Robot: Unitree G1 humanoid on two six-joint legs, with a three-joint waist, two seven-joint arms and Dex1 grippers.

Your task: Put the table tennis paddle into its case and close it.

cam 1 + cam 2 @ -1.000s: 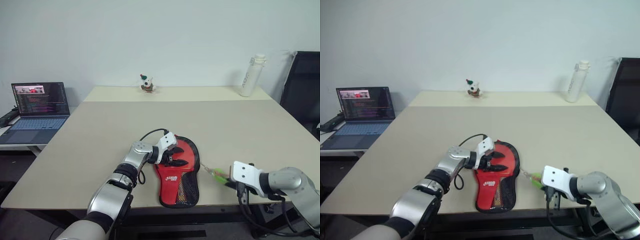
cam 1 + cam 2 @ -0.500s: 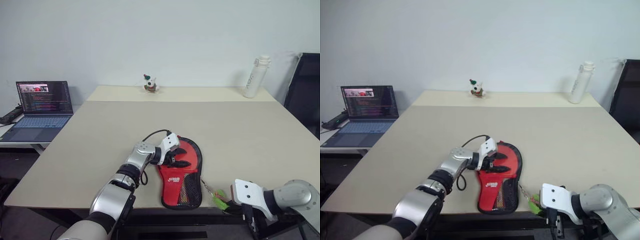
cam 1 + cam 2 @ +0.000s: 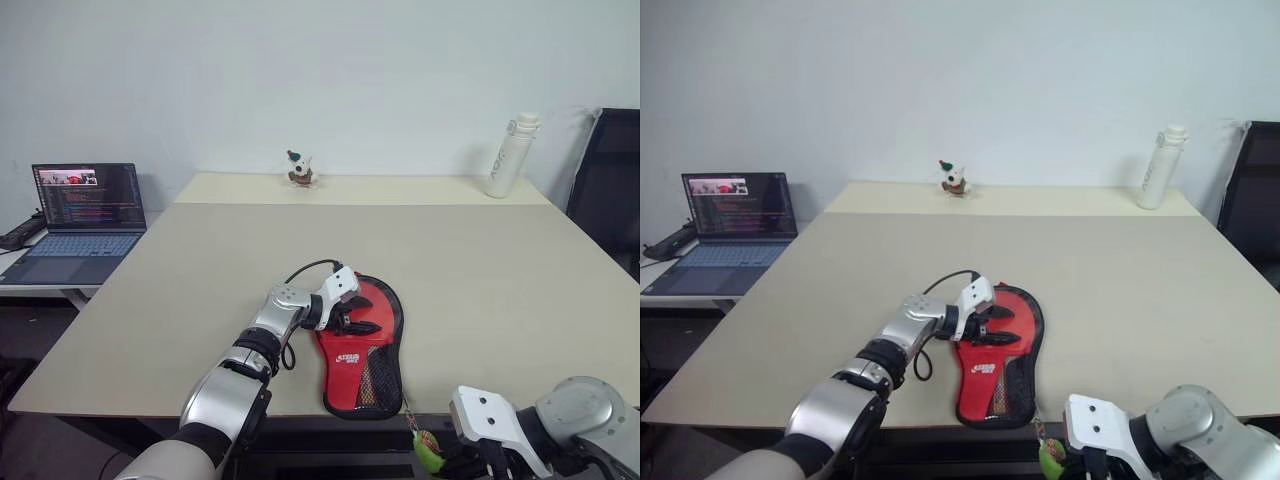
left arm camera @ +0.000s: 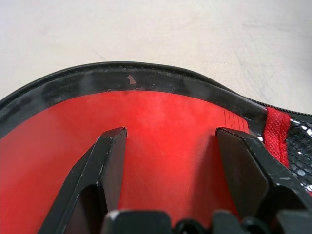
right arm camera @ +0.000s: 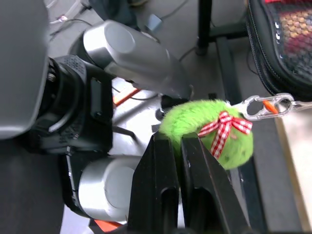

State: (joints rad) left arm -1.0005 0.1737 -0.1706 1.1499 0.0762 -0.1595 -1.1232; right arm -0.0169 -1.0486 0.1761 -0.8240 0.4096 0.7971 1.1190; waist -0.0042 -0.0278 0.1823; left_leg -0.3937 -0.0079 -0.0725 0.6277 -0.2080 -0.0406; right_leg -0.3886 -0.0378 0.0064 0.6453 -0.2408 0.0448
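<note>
Left eye view: the case [image 3: 362,347] is a soft, paddle-shaped pouch lying flat near the front edge of the matte beige table [image 3: 480,270]. Its upper face is smooth red with a black border, a white logo too small to read, and black mesh over the narrow end. The left gripper [image 3: 353,313] rests on the round red part, jaws spread wide and flat on the fabric, clasping nothing. A white cylindrical bottle [image 3: 506,153] with illegible vertical lettering stands at the far edge.

Right eye view: a small figurine [image 3: 956,179] sits at the far edge; an open laptop [image 3: 728,225] occupies a side desk.

Left wrist view: both black fingers [image 4: 109,165] lie on the red surface.

Right wrist view: the right gripper [image 5: 181,146], jaws pressed together, pinches a fuzzy green charm [image 5: 209,131] with a red-and-white checked bow, joined by a metal clasp [image 5: 263,106] to the case below the table edge.

The table tennis paddle cannot be made out.
</note>
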